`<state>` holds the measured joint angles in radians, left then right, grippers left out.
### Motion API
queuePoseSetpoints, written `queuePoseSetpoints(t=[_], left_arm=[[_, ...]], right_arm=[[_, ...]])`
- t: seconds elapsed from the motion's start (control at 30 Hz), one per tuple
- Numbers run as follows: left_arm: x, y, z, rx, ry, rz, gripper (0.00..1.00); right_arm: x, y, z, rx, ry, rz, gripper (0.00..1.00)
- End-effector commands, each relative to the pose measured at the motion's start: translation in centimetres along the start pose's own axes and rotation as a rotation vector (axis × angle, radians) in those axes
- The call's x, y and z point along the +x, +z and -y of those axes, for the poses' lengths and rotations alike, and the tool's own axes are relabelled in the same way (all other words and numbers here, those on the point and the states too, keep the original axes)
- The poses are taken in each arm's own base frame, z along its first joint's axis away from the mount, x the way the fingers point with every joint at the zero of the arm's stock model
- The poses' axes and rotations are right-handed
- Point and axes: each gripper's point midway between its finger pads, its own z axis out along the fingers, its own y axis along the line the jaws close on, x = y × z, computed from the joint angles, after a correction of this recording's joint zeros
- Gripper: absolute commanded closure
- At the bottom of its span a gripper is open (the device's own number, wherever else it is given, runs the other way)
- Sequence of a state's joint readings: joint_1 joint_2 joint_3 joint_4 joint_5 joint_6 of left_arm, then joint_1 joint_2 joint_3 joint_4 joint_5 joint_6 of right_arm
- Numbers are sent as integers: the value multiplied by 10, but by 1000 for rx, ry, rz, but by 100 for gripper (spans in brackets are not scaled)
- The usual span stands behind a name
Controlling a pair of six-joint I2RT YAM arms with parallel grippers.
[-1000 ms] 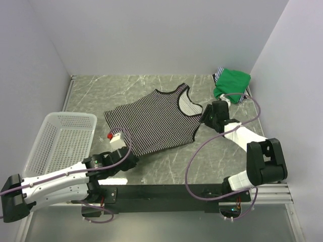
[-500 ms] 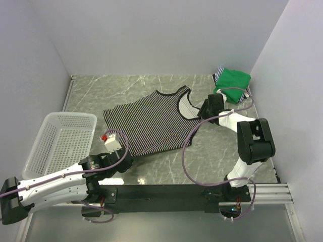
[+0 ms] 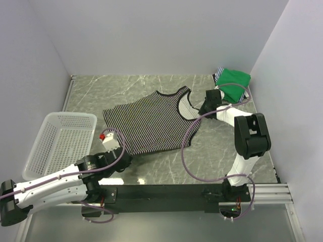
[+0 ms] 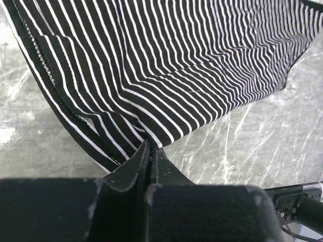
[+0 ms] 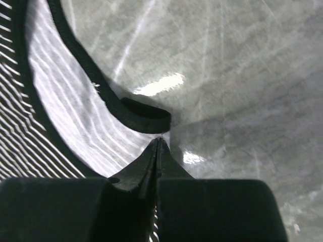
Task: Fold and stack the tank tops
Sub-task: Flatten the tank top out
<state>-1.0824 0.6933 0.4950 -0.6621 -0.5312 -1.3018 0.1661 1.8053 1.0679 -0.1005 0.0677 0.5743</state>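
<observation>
Judged soft, light and limp, the striped tank top (image 3: 149,123) is spread on the surface (image 3: 217,151) right of the basket (image 3: 70,115), best held by its edges: hem clamped in the left jaws, strap in the right jaws. The green tank top (image 3: 234,80) lies folded farther right.

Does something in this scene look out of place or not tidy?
Nothing is damaged or spilled. The green tank top lies folded in the far right corner, with a bit of striped cloth showing at its edge. The striped tank top lies askew across the table.
</observation>
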Motion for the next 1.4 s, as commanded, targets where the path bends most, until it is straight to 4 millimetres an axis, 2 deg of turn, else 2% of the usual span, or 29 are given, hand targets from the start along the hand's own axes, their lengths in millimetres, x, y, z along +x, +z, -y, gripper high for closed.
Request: queuePoseSetpoints(t=[0.0, 0.07, 0.1, 0.13, 0.17, 0.2, 0.23, 0.27, 0.3, 0.33, 0.37, 0.4, 0.47, 0.5, 0.57, 0.6, 0.67, 0.87, 0.97, 1.03, 1.07, 1.1, 1.13, 1.17, 1.2, 1.27, 1.3, 1.37], left_arm=[[-25, -13, 20, 56, -4, 68, 99], [-38, -16, 24, 56, 10, 110, 99], [-50, -22, 32, 68, -1, 140, 99], [-58, -23, 34, 61, 21, 165, 99], [-70, -23, 36, 57, 12, 193, 99], [-84, -29, 50, 92, -7, 222, 99], [-89, -28, 56, 101, -2, 223, 99], [-101, -26, 55, 89, 10, 248, 99], [-114, -29, 67, 122, -6, 272, 99], [-113, -23, 70, 123, 26, 248, 99], [-122, -20, 69, 113, 16, 260, 99], [-124, -15, 73, 112, 21, 252, 99], [-128, -13, 78, 123, 28, 249, 99], [-127, -12, 79, 124, 30, 244, 99], [-125, -11, 80, 126, 32, 232, 99], [-122, -11, 78, 130, 30, 227, 99], [-121, -16, 73, 133, 19, 230, 99], [-116, -20, 61, 126, 2, 229, 99], [-113, -19, 59, 126, 4, 217, 99], [-112, -20, 60, 135, 6, 211, 99], [-110, -19, 59, 134, 8, 206, 99], [-110, -19, 60, 141, 6, 204, 99], [-108, -19, 60, 145, 9, 196, 99], [-105, -18, 60, 149, 13, 188, 99], [-104, -19, 60, 158, 12, 183, 99], [-97, -17, 61, 178, 22, 159, 99], [-94, -15, 61, 184, 27, 149, 99], [-85, -11, 60, 193, 35, 118, 99]], right_arm=[[-27, -19, -8, 16, -33, 65, 100], [-34, -31, -9, 15, -54, 81, 99], [-35, -36, -9, 16, -57, 88, 95], [-27, -39, -5, 15, -57, 76, 86], [-31, -49, -10, -18, -51, 97, 80], [-27, -54, -11, -38, -49, 95, 75], [-11, -55, -8, -48, -49, 66, 67], [-10, -64, -11, -70, -46, 82, 64], [5, -64, -5, -65, -39, 61, 61], [15, -66, -10, -97, -42, 43, 61], [16, -70, -15, -126, -35, 54, 60], [32, -69, -11, -131, -23, 26, 58], [46, -71, -23, -170, -34, 17, 56], [57, -70, -22, -167, -26, 0, 54], [67, -67, -24, -173, -19, -7, 52], [77, -65, -17, -158, 3, -34, 52], [76, -62, -22, -180, 29, -17, 51], [78, -50, -15, -107, 26, -15, 49], [70, -45, -16, -70, 2, 14, 49], [64, -41, -16, -33, -29, 12, 54], [64, -40, -14, -12, -42, 5, 59], [56, -40, -18, -9, -52, 21, 82], [52, -40, -16, 10, -62, 34, 94], [51, -41, -12, 37, -77, 30, 100], [41, -43, -16, 44, -98, 51, 100], [33, -50, -9, 121, -150, 68, 100], [17, -56, -15, 134, -181, 98, 100], [11, -69, -7, 241, -269, 109, 100]])
